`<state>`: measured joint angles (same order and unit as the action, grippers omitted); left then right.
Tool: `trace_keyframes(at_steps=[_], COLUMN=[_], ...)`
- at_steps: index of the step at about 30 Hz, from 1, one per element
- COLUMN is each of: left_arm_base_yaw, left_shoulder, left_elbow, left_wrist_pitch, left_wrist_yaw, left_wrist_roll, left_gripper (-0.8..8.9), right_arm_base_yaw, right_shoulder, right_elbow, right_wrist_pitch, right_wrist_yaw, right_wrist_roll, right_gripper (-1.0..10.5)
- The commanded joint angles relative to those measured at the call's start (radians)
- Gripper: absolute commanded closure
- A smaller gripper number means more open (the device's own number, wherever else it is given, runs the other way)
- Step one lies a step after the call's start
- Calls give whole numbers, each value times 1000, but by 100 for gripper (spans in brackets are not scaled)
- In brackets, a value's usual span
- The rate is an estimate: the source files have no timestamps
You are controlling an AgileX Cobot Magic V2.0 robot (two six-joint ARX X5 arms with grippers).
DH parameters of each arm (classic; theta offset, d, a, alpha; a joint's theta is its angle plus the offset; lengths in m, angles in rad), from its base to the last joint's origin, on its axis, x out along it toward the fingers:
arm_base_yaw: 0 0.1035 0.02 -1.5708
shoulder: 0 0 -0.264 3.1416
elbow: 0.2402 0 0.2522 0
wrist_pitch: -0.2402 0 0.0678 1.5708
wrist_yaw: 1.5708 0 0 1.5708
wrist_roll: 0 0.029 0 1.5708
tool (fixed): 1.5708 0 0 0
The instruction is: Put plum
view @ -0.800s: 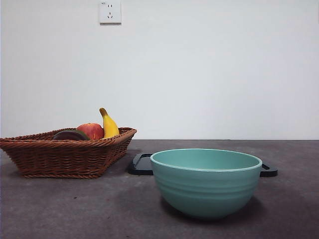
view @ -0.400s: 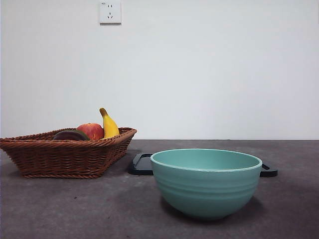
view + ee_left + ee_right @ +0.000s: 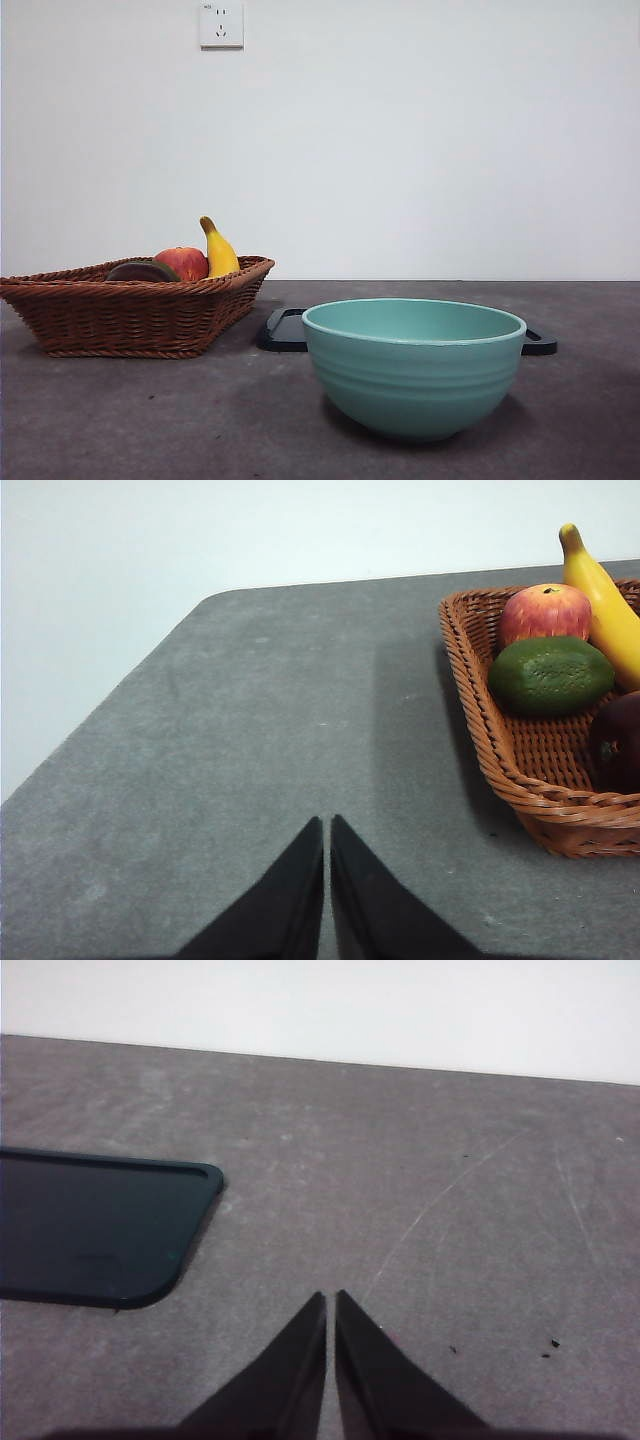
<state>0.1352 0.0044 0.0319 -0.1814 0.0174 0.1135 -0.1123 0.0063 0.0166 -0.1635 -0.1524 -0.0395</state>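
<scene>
- Front view: A wicker basket [image 3: 120,315] sat at the left of the grey desk [image 3: 200,420], holding a red apple [image 3: 183,262], a yellow banana [image 3: 218,250] and, just left of the apple, the dark plum [image 3: 142,271], of which only the top showed above the rim. A teal bowl [image 3: 413,365] stood near and to the right, with a flat black tray [image 3: 285,330] lying behind it. A white wall socket [image 3: 221,24] hung above. Neither arm appeared.
- Left wrist view: The left gripper [image 3: 327,825] hovered over bare desk beside the basket [image 3: 520,770], its black jaws pressed together and holding nothing. Inside the basket lay the apple [image 3: 545,612], the banana [image 3: 600,600], a dull green fruit [image 3: 550,675] and the plum [image 3: 618,742], cut off by the picture's edge, at the basket's nearer end.
- Right wrist view: The right gripper [image 3: 330,1300] hung over the scratched desk, jaws together and empty, with a corner of the black tray [image 3: 90,1235] nearby.
</scene>
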Motion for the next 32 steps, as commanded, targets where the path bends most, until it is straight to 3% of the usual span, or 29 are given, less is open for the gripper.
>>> trace_keyframes(at_steps=[1,32], left_arm_base_yaw=[3,3], left_shoulder=[-1,-1], left_elbow=[-21,-21], left_wrist_pitch=[-6,-6], left_wrist_yaw=[-3,-3], left_wrist_roll=[-2,-2], left_gripper=[804,803], right_arm_base_yaw=[0,0], right_shoulder=[-3,-3], right_elbow=[-6,-5], right_wrist_pitch=[-5,6], right_wrist_yaw=[2,0], right_wrist_roll=[22,26], right_gripper=[940,940])
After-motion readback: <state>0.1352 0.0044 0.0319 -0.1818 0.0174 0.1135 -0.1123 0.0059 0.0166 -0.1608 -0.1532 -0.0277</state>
